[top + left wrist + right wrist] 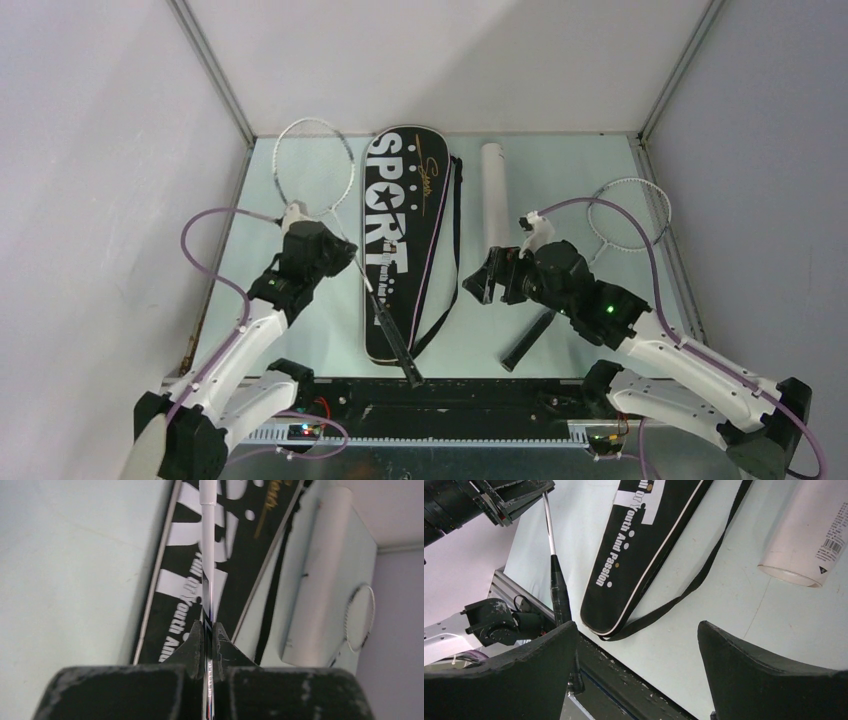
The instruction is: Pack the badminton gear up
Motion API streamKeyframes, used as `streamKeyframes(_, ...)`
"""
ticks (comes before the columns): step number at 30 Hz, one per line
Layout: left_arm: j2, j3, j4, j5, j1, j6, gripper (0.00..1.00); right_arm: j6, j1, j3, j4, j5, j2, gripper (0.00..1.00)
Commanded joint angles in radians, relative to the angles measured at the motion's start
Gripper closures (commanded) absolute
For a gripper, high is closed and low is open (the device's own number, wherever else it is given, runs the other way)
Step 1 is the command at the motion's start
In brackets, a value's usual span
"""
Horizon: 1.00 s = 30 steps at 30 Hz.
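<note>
The black bag (398,240) lettered "SPORT" lies lengthwise in the middle of the table, its strap (445,250) trailing along its right side. My left gripper (335,252) is shut on the thin shaft (208,570) of one racket. That racket's head (313,165) is at the back left and its black handle (400,350) slants over the bag's near end. The white tube (497,195) lies to the right of the bag. My right gripper (482,282) hovers open at the tube's near end with nothing between its fingers. A second racket (628,213) lies at the right, partly under the right arm.
Grey walls (120,150) enclose the table on the left, back and right. A dark metal rail (470,400) runs along the near edge between the arm bases. Purple cables (215,270) loop beside each arm.
</note>
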Motion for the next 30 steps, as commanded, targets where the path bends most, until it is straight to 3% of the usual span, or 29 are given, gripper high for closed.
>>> streamKeyframes(1, -0.02, 0.063, 0.145, 0.133, -0.059, 0.123, 1.0, 0.016, 0.024, 0.049, 0.047, 0.047, -0.014, 0.1)
streamKeyframes(14, -0.035, 0.117, 0.19, 0.331, -0.215, 0.235, 1.0, 0.092, 0.19, 0.066, 0.179, 0.078, 0.087, 0.21)
streamKeyframes(21, -0.054, 0.115, 0.206, 0.323, -0.271, 0.17, 1.0, 0.142, 0.249, 0.071, 0.209, 0.132, 0.149, 0.28)
streamKeyframes(30, -0.067, 0.05, 0.341, 0.273, -0.31, -0.024, 1.0, 0.13, 0.314, 0.067, 0.436, 0.146, 0.279, 0.35)
